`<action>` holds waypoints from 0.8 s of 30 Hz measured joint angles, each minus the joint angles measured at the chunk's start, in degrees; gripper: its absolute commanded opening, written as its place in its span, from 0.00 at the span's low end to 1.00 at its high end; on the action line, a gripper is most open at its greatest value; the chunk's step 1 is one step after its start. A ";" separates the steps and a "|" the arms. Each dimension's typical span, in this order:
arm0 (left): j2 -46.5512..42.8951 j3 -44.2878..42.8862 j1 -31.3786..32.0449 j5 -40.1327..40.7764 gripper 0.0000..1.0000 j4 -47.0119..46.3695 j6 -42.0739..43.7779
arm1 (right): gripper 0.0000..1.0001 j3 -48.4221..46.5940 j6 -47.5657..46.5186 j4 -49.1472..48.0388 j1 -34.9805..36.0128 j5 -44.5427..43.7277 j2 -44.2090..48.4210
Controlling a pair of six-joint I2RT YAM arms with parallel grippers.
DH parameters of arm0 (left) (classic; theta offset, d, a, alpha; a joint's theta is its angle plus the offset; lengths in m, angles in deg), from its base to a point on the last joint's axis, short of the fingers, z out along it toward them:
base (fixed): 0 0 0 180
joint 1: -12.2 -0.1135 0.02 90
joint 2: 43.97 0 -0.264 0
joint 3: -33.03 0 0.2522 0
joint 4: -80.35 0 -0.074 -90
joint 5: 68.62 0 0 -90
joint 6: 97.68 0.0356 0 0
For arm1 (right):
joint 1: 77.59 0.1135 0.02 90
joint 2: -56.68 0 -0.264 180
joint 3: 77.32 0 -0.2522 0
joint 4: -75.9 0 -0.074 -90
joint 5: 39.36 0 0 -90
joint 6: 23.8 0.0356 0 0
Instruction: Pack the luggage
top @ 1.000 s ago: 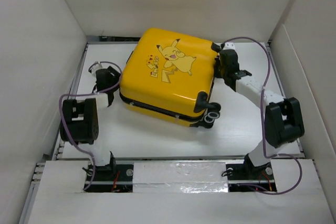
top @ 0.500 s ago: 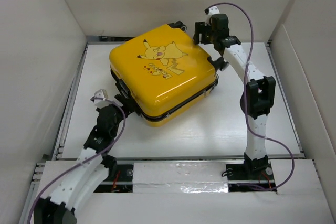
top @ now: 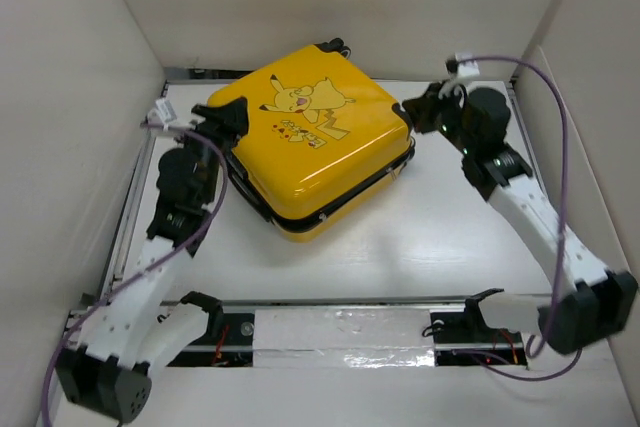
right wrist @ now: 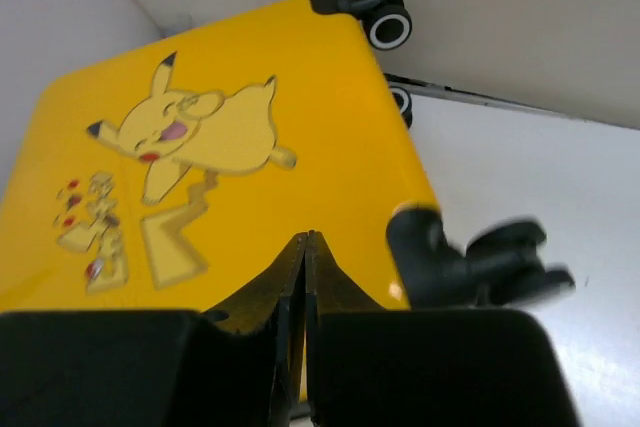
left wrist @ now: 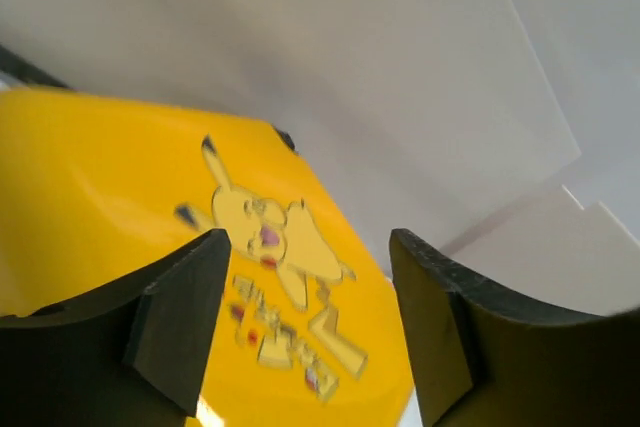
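Luggage (top: 320,142) lies closed between released left claw (top: 233,117) and clenched right claw (top: 410,112).

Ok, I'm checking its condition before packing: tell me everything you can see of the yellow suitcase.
The luggage is a small, squarish yellow hard shell, glossy, with a Pikachu cartoon on its upward face. It lies flat and closed on the white table, turned corner-on, with a black seam around its side. Black wheels show at the far corner. The open left claw sits at its left corner, the shut right claw by its right; contact is unclear.
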 measured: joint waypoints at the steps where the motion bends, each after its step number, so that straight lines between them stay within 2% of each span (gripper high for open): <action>1: 4.17 -3.26 -1.22 -1.51 0.51 -0.83 -0.20 | 0.04 4.55 0.46 -2.14 0.37 -0.39 4.26; 2: 8.04 -6.84 -2.62 -2.95 0.43 -1.79 -0.28 | 0.04 10.45 1.05 -3.48 1.11 -0.61 10.10; 3: 13.33 -11.26 -4.31 -5.01 0.31 -1.20 -0.22 | 0.04 16.02 1.57 -6.67 1.68 -0.59 15.10; 4: 18.29 -15.98 -5.77 -6.60 0.05 -1.29 -0.04 | 0.04 21.57 2.01 -7.93 2.10 -0.26 19.58; 5: 23.58 -20.63 -7.37 -8.13 0.00 -0.98 0.37 | 0.04 25.70 2.51 -8.52 2.40 -0.15 22.95; 10: 44.39 -39.04 -15.45 -16.17 0.00 4.15 3.41 | 0.02 37.31 3.87 -8.24 2.40 -2.51 27.34; 14: 56.26 -46.27 -22.58 -21.51 0.00 9.92 5.03 | 0.02 41.88 4.52 -7.19 0.61 -3.67 26.34; 17: 64.15 -51.32 -26.43 -24.13 0.01 14.32 6.73 | 0.07 41.99 4.98 -7.98 -1.18 -2.91 23.50; 22: 80.56 -69.92 -29.55 -30.34 0.18 24.72 10.49 | 0.11 41.31 5.55 -9.88 -1.88 -3.06 16.87; 24: 86.07 -76.26 -29.49 -32.94 0.20 27.63 12.09 | 0.12 40.63 5.57 -10.73 -1.88 -3.02 14.23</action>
